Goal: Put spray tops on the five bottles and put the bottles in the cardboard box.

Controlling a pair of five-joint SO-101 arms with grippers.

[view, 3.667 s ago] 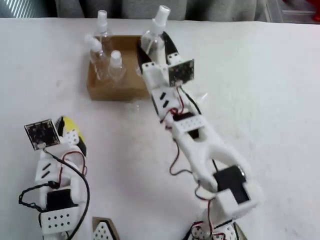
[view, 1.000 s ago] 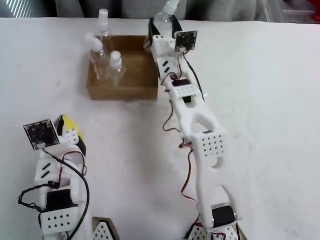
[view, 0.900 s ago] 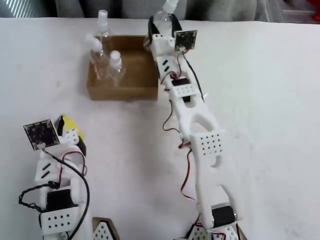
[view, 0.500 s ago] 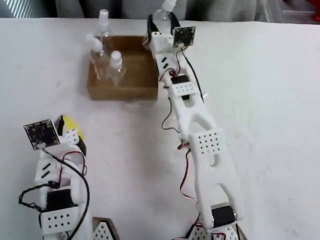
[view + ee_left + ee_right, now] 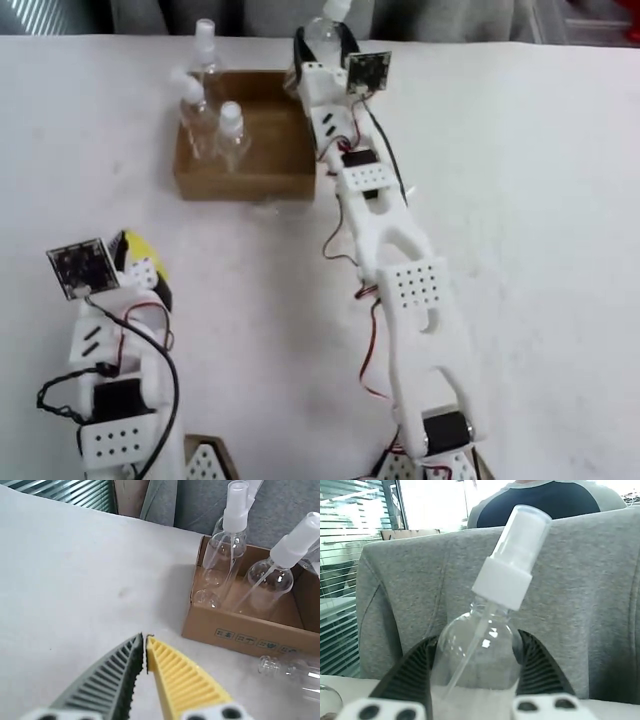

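Observation:
The cardboard box stands at the table's far middle, with three topped clear bottles upright in its left half. My right gripper is stretched out past the box's far right corner, shut on a clear bottle whose white spray top leans a little. My left gripper stays low near the front left, shut with nothing in it, grey and yellow fingers together. An uncapped bottle lies on the table against the box's near side.
The box has open floor on its right half. A grey fabric backdrop hangs just beyond the table's far edge. White tabletop stretches right of the arm.
The right arm, bottle in its grip, has gone from above the box's right side out past the far right corner. Over the last second it only edged slightly left. The left arm stayed still.

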